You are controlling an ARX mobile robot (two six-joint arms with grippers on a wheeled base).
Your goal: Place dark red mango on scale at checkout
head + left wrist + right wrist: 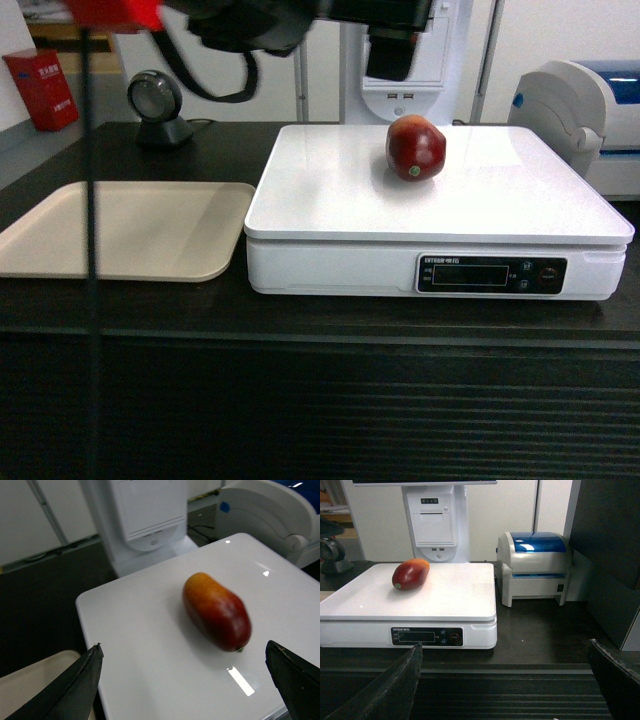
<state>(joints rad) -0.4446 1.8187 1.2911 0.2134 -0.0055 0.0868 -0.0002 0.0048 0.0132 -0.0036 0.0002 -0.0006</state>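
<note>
Dark checkout tabletop (130, 310) fills the lower frame. One white scale (330, 200) at centre, one beige tray (120, 230) left of it. One dark red mango (415, 148) lies on the scale top, upper centre. Left tool (187, 680) wide open, empty, mango between and beyond its fingers. Right tool (505, 680) wide open, empty, mango far upper left.

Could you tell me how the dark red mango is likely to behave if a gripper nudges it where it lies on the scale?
The dark red mango is a rounded oval lying on its side, so it would probably roll across its long axis. Its glossy skin and the smooth flat top of the scale, which shows no raised lip, suggest it could slide too. It looks firm, not floppy.
</note>
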